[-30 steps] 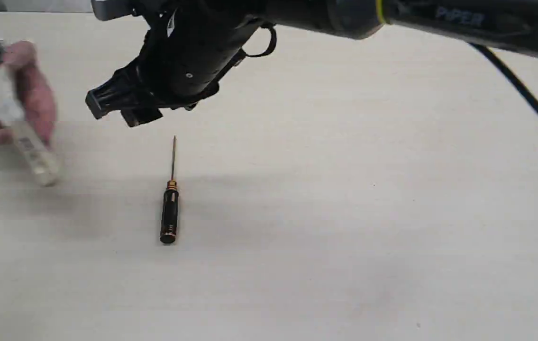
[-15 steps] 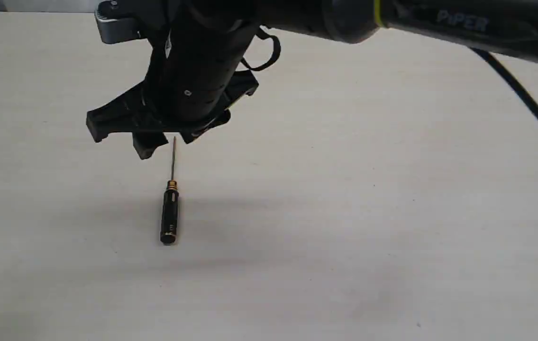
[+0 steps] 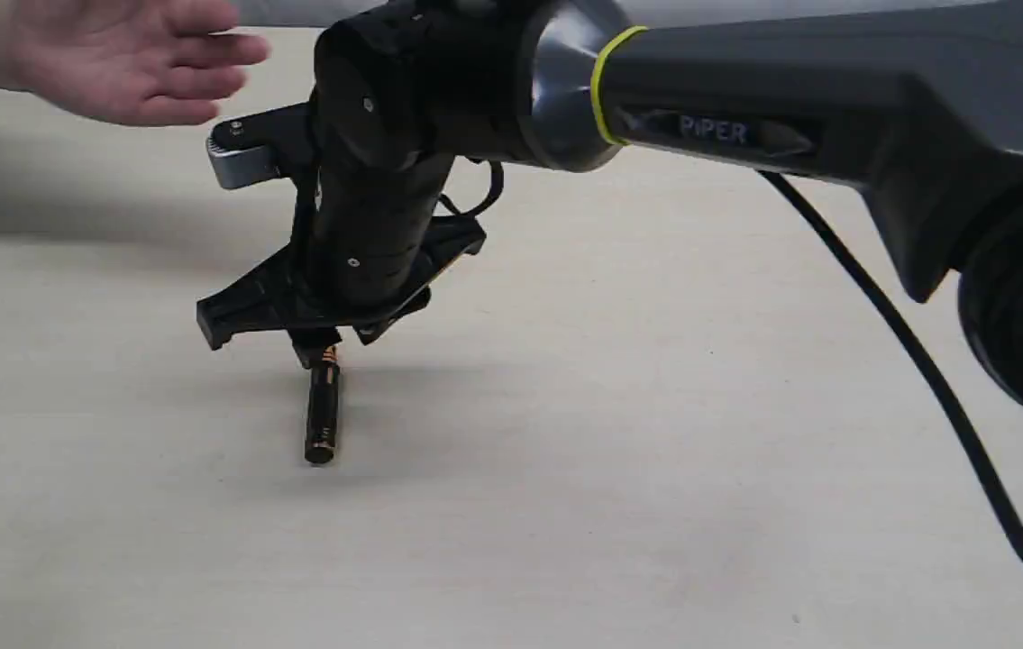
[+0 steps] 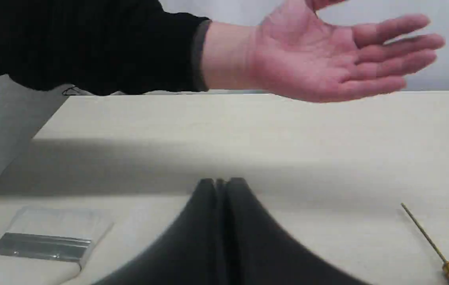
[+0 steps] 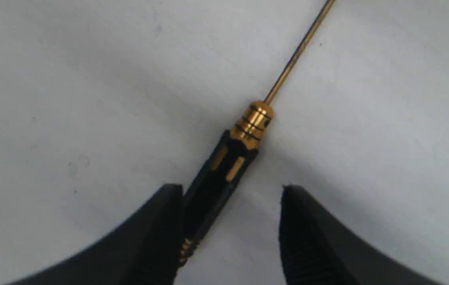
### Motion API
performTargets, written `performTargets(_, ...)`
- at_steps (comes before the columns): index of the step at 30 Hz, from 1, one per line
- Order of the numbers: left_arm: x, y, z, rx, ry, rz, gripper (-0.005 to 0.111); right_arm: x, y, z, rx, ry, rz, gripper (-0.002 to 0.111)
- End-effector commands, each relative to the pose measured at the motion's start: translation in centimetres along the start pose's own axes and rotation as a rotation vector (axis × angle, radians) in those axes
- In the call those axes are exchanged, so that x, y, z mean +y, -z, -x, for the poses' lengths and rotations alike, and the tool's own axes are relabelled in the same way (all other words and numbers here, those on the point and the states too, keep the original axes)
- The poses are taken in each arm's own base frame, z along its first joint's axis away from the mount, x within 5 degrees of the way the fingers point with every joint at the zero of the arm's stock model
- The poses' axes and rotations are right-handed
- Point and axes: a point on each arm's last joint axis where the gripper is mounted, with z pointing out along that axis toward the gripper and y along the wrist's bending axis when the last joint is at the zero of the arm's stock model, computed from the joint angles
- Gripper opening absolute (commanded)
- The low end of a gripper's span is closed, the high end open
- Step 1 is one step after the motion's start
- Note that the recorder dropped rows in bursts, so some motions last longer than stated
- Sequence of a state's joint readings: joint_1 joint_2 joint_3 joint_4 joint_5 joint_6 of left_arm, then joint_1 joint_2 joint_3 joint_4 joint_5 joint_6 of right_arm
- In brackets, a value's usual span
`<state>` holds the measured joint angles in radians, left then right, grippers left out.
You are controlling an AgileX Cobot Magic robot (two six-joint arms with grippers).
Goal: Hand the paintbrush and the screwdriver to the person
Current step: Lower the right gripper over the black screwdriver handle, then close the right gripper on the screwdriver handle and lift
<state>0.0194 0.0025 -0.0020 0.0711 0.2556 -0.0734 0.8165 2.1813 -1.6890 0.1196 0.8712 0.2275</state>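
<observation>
The screwdriver [image 3: 322,419] lies flat on the pale table [image 3: 655,469], black handle toward the camera. My right gripper [image 3: 320,353] has come down over its collar end. In the right wrist view this gripper [image 5: 230,189] is open and straddles the black handle of the screwdriver [image 5: 224,174], which lies close to one finger [image 5: 165,229]. The person's open, empty hand [image 3: 114,63] hovers at the back left. My left gripper [image 4: 221,184] is shut on nothing. The paintbrush [image 4: 42,247] lies on the table beside it, silver ferrule showing, below the person's hand [image 4: 327,59].
The right arm [image 3: 745,117] stretches across the upper part of the exterior view from the right, with its black cable [image 3: 926,379] hanging down to the table. The table's far edge [image 4: 248,93] runs behind the person's hand.
The hand carried the paintbrush out at the left, then returned open and empty at the back left. My right gripper turned downward and dropped over the screwdriver, covering its shaft.
</observation>
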Motion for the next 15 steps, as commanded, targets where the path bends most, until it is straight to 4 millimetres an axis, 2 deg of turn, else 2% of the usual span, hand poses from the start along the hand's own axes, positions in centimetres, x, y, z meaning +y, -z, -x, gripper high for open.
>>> performTargets(1, -0.1, 0.0, 0.0, -0.006, 0.005, -0.01, 0.0, 0.0, -0.7, 0.4, -0.036, -0.004, 0.005, 0.048)
performTargets(4, -0.1, 0.0, 0.0, -0.006, 0.005, -0.01, 0.0, 0.0, -1.3, 0.5, -0.053, -0.007, 0.01, 0.053)
performTargets(15, -0.1, 0.0, 0.0, -0.007, 0.001, -0.009, 0.0, -0.3, -5.0, 0.2, -0.029, -0.036, 0.019, 0.053)
